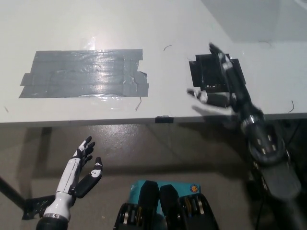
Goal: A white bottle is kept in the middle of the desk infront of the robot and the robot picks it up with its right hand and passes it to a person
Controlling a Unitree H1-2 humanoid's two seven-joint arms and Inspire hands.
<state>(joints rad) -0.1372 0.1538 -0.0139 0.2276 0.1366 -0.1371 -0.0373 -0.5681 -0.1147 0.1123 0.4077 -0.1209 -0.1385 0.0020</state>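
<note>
**No readable text in view**

You are looking at a scene that is offering nothing to read. The grey tape patch (84, 73) on the tabletop (172, 28) is showing only glare and wrinkles, with no print on it. The black square patch (207, 72) near the right edge is carrying no lettering or number. The small dark tab (164, 118) at the tabletop's front edge is too small to tell whether it is bearing any mark. The white left hand (79, 175) and the black right hand (223, 88) are showing light and dark panels, but no brand, label or digit is legible on either.
</note>
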